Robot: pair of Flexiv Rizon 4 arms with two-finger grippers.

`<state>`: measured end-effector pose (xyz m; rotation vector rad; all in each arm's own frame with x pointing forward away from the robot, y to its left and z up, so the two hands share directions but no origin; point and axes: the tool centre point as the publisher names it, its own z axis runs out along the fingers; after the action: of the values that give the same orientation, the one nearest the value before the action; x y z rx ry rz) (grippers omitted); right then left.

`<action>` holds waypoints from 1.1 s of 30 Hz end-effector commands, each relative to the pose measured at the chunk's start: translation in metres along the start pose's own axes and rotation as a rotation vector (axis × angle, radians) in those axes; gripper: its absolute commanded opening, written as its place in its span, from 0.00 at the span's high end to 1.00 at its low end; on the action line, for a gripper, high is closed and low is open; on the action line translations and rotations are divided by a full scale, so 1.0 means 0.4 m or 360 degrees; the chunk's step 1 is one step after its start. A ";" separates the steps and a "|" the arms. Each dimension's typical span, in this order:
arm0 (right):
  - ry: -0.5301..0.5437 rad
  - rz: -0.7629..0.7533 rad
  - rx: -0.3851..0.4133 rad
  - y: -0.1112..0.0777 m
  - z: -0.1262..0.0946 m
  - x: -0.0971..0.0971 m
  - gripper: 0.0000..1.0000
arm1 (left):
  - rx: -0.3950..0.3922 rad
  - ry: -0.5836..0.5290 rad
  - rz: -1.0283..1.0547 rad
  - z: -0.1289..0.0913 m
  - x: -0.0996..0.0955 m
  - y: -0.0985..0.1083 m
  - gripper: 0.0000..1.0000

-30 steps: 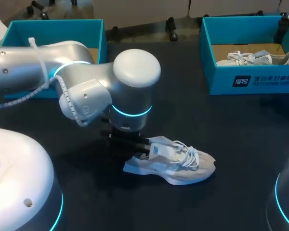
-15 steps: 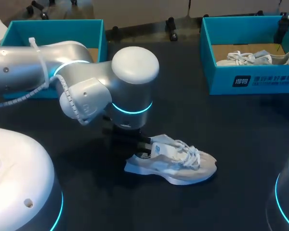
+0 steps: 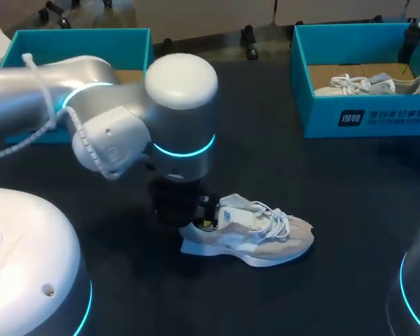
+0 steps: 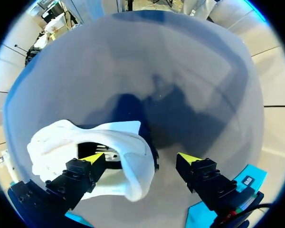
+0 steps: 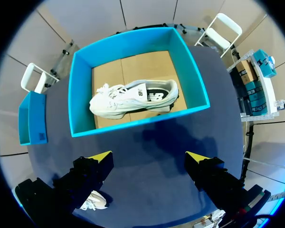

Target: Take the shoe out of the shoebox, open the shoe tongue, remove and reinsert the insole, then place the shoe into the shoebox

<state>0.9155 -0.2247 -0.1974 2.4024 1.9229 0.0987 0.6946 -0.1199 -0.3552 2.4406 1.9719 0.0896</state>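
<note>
A white and beige shoe (image 3: 255,234) lies on its sole on the dark table, toe toward the right. My left arm (image 3: 175,133) stands over its heel and hides most of the gripper from above. In the left wrist view my left gripper (image 4: 141,160) is open wide. One fingertip (image 4: 92,159) sits at the shoe's opening and the heel collar (image 4: 133,161) lies between the fingers, untouched by the other one. My right gripper (image 5: 149,159) is open, with nothing in it, high above the right shoebox (image 5: 80,95), which holds a second white shoe (image 5: 133,97).
A teal shoebox (image 3: 77,42) stands at the back left, partly behind my left arm. The other teal shoebox (image 3: 364,115), holding the second shoe (image 3: 371,85), stands at the back right. Bare dark tabletop (image 3: 294,175) lies between the boxes and the shoe.
My left gripper has opened wide and let go of the shoe's heel. The left arm shifted slightly left. The shoe stays on the table. The right arm has not moved.
</note>
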 end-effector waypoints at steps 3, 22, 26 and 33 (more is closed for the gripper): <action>-0.0001 0.0003 -0.0003 -0.002 0.000 0.001 0.00 | -0.0022 -0.0137 -0.0064 -0.109 0.050 -0.032 0.00; -0.0001 0.0003 -0.0003 -0.002 0.000 0.001 0.00 | 0.0369 -0.0535 -0.0678 -0.323 0.149 -0.116 0.00; -0.0001 0.0003 -0.0003 -0.002 0.000 0.001 0.00 | 0.0381 -0.0507 -0.0722 -0.341 0.149 -0.135 0.00; -0.0001 0.0003 -0.0003 -0.002 0.000 0.001 0.00 | 0.0381 -0.0507 -0.0722 -0.341 0.149 -0.135 0.00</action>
<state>0.9155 -0.2248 -0.1974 2.4026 1.9227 0.0988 0.6518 -0.0593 -0.2180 1.9069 2.4350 -0.5159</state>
